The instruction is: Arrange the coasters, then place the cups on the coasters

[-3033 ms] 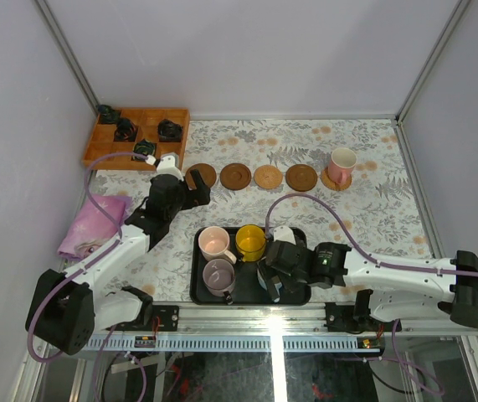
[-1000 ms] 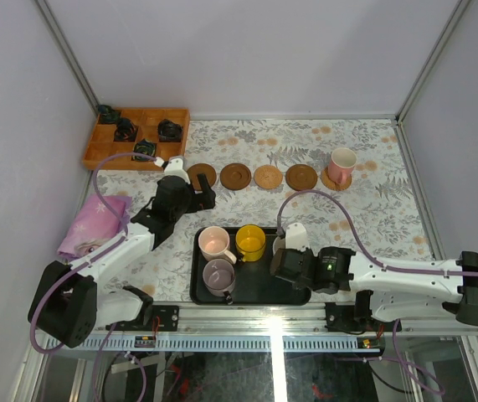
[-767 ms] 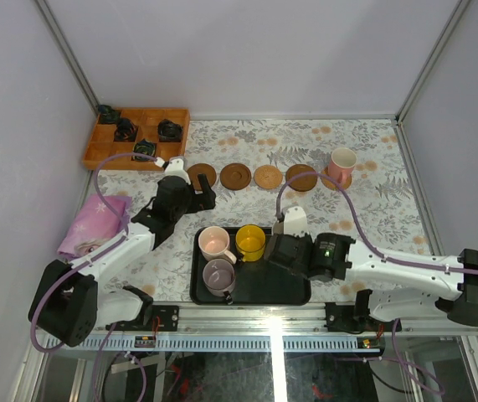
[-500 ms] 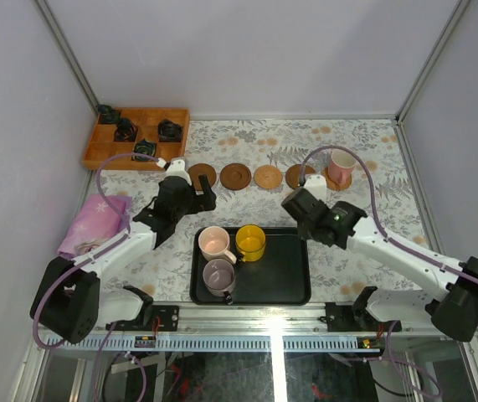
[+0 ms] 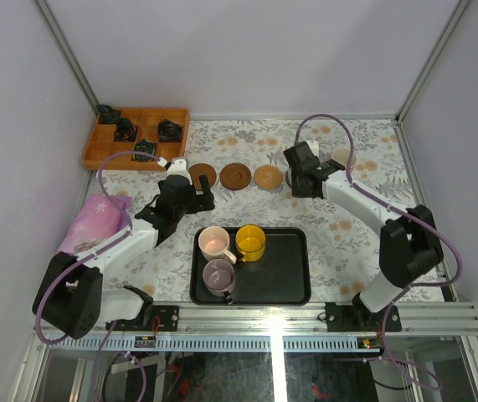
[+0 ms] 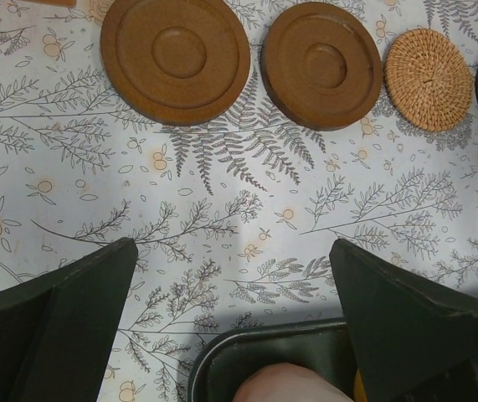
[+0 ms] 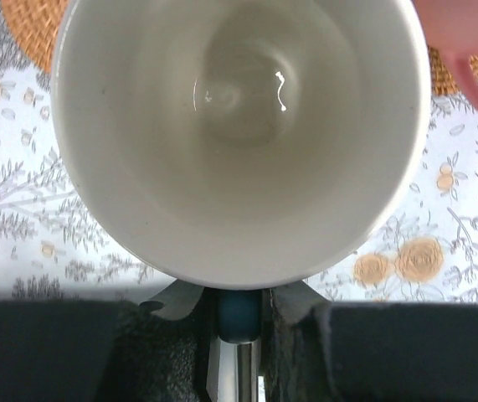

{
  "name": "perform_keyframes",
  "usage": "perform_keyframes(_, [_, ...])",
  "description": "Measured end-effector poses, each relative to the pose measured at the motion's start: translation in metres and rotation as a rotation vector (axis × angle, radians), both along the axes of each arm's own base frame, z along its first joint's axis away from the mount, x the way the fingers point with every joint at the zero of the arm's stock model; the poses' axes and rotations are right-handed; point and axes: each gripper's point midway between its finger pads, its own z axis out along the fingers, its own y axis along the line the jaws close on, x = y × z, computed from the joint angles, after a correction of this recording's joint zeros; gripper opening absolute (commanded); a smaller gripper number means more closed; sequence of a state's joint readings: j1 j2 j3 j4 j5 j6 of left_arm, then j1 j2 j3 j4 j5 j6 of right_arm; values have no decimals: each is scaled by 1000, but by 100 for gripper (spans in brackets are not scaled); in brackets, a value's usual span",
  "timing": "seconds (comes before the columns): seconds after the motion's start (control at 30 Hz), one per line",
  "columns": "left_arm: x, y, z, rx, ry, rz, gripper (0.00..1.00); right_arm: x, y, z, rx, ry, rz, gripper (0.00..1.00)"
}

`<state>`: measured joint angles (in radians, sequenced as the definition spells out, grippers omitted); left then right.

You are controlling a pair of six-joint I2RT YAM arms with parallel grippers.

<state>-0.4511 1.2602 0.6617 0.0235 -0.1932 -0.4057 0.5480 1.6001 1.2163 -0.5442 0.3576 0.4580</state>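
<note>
- Right claw (image 7: 239, 311) had swung from the near tray (image 5: 285, 272) out to the far row of coasters (image 5: 236, 177), taking the white cup with blue handle (image 7: 239, 134) with it; the left arm had barely shifted.
- Right claw: closed on the blue handle, cup upright with its mouth facing the wrist camera.
- Carried cup: over the spot between the woven coaster (image 5: 267, 177) and the pink-handled cup (image 7: 465, 21). The coaster beneath was hidden, and whether the cup had touched down could not be told.
- Pink-handled cup: on the far-right coaster, just beside the carried cup.
- Left claw (image 6: 232, 249): jaws wide apart, holding nothing, hovering over the surface (image 5: 364, 209) just near of the left coasters.
- Tray contents: pale pink cup (image 5: 213, 242), yellow cup (image 5: 250, 242), mauve-grey cup (image 5: 219, 274).
- Step in hand, as judged: seating the second cup, with three left to place.
- Next move calls for lowering the cup centred on its coaster, releasing the handle, then backing off without nudging the pink-handled cup.
</note>
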Motion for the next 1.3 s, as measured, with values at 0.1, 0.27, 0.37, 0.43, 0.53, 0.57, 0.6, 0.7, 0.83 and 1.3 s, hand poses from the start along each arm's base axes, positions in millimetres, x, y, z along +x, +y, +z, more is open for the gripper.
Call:
perform_keyframes(0.1, [0, 2, -2, 8, 6, 5, 100, 21, -2, -11, 5, 10, -9, 0])
perform_keyframes(0.27, [-1, 5, -6, 26, 17, 11, 100, 48, -2, -25, -4, 23, -6, 0])
perform_keyframes(0.37, [-1, 6, -7, 33, 19, 14, 100, 58, -3, -31, -4, 25, 0, 0])
perform_keyframes(0.43, [-1, 6, -8, 37, 20, 17, 100, 60, -4, -34, -4, 30, 2, 0])
perform_keyframes(0.53, [-1, 7, -9, 39, 23, 18, 100, 62, -10, -36, -6, 33, -6, 0])
perform_keyframes(0.57, [-1, 7, -9, 39, 23, 18, 100, 63, -11, -36, -5, 31, -10, 0])
perform_keyframes(0.6, [-1, 7, -9, 39, 24, 18, 100, 65, -13, -35, -4, 27, -15, 0])
perform_keyframes(0.7, [-1, 7, -10, 41, 26, 18, 100, 69, -16, -35, 1, 15, -25, 0])
perform_keyframes(0.83, [-1, 7, -11, 43, 30, 18, 100, 70, -19, -37, 4, 11, -30, 0])
perform_keyframes(1.3, [-1, 7, -11, 43, 30, 18, 100, 68, -18, -42, 21, 23, -23, 0])
